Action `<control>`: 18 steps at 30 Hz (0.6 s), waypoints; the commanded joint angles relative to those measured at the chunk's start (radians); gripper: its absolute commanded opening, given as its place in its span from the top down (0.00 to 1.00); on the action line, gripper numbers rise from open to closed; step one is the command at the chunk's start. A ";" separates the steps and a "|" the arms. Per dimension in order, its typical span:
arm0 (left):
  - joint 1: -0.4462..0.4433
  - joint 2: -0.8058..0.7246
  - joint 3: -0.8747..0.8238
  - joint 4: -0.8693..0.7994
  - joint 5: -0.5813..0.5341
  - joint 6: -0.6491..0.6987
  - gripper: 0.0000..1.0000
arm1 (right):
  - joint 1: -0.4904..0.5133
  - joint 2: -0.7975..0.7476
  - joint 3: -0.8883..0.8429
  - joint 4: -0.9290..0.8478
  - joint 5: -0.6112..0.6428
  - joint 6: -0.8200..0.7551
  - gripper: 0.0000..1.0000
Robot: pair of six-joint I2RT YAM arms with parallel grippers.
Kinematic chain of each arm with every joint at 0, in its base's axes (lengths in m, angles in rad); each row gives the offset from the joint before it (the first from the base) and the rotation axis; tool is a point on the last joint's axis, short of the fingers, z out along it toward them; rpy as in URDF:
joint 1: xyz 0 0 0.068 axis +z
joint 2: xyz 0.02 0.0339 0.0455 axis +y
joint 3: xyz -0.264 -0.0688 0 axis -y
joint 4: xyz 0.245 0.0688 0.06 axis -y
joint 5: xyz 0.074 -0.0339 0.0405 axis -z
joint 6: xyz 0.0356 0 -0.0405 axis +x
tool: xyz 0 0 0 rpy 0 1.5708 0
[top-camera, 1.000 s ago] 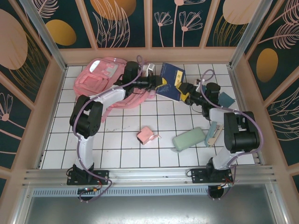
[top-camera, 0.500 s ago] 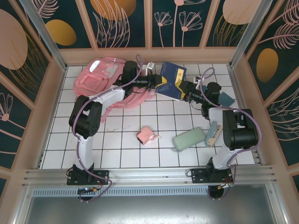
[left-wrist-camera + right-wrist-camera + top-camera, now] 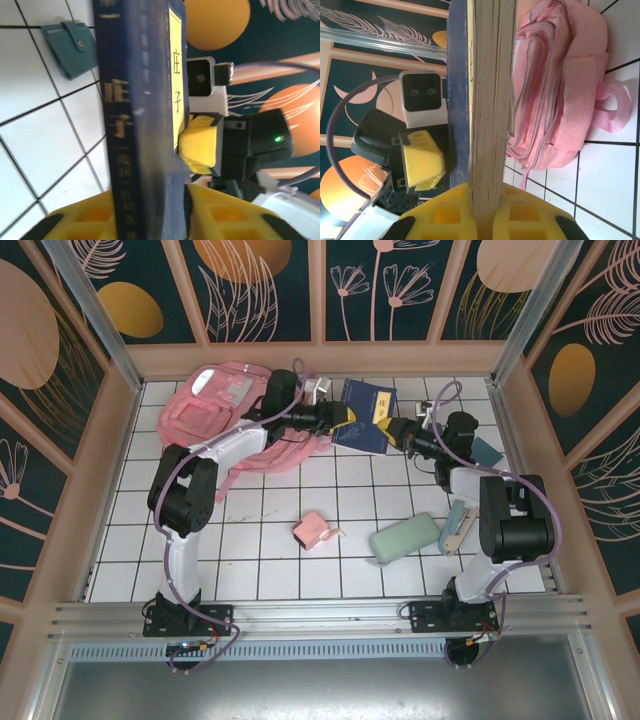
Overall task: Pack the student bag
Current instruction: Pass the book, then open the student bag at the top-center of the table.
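A: Clutter near the student bag (image 3: 225, 405)?
B: Bag lies at the desk's (image 3: 280, 570) far left. A navy book (image 3: 365, 412) hangs just beside it, the right claw (image 3: 385, 428) clamped on its page edge.
A: Left claw (image 3: 338, 418)?
B: The book's spine sits between its fingers (gripping or loose, I cannot tell). Teal wallet (image 3: 487, 452), pink pouch (image 3: 313, 530) and green case (image 3: 403, 538) lie well apart.

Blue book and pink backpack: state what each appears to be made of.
Blue book: paper, judging by the stacked cream page edges; the cover looks like smooth card with a slight sheen. Pink backpack: soft woven fabric, probably synthetic, mostly matte, with stitched seams, zips and creases.
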State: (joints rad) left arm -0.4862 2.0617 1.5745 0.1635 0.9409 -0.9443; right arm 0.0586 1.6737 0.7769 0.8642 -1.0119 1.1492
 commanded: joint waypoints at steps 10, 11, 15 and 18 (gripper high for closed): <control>0.118 -0.049 0.176 -0.535 -0.591 0.429 0.59 | -0.032 -0.088 -0.004 -0.143 0.069 -0.120 1.00; 0.118 -0.041 0.192 -0.574 -0.672 0.469 0.59 | -0.032 -0.088 -0.004 -0.150 0.071 -0.124 1.00; 0.118 -0.003 0.226 -0.654 -0.943 0.591 0.58 | -0.032 -0.082 -0.002 -0.155 0.074 -0.125 1.00; 0.118 0.038 0.241 -0.680 -1.056 0.647 0.53 | -0.029 -0.074 0.000 -0.149 0.075 -0.121 1.00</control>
State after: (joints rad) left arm -0.3614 2.0602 1.7878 -0.4149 0.1101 -0.4274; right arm 0.0315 1.6276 0.7761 0.6880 -0.9398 1.0523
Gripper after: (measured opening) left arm 0.450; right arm 0.108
